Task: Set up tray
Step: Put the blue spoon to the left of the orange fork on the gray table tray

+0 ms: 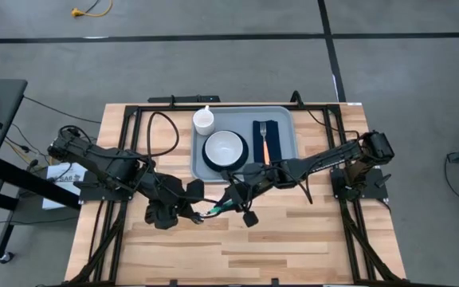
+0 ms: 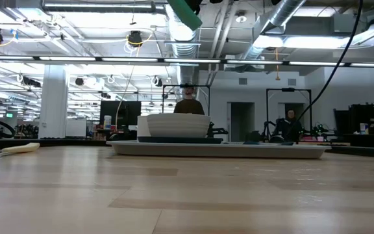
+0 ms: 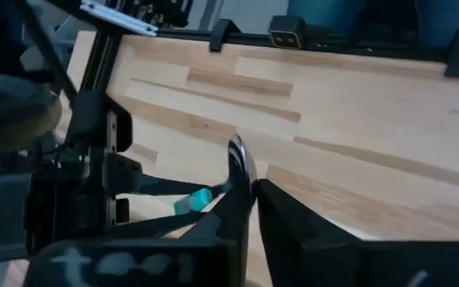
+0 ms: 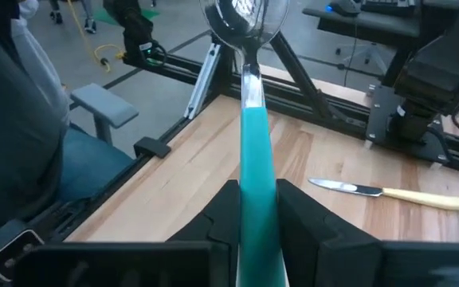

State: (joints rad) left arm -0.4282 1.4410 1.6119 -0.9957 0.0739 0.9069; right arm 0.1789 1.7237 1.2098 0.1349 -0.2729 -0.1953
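A spoon (image 1: 217, 209) with a teal handle and a metal bowl is held in the air between both grippers, near the table's middle and in front of the tray (image 1: 288, 135). My left gripper (image 1: 198, 212) is shut on its bowl end. My right gripper (image 1: 231, 201) is shut on its handle. In the low view only the handle's teal end (image 2: 186, 13) shows, high above the table. The light blue-grey tray (image 2: 239, 151) carries a white cup (image 1: 204, 120), a white bowl (image 1: 225, 146) on a dark plate, and a navy napkin (image 1: 258, 135) with a fork on it. My left gripper (image 3: 249, 187) has the spoon's metal bowl (image 3: 239, 159) edge-on in the narrow gap between its two fingers, at the bowl's tip end. The rest of the bowl sticks out past the fingertips. The spoon is lifted clear of the table. My right gripper (image 4: 255, 191) pinches the teal handle (image 4: 255, 159) between its two fingers, which lie along it. The neck and bowl (image 4: 241, 16) reach out past the fingertips toward the table's left. The spoon is clear of the table.
A knife (image 4: 385, 191) with a pale yellow handle lies flat on the wood on the table's left side, also in the low view (image 2: 18, 148). Black frame rails run along the table's edges. Bare wood lies between the grippers and the near edge.
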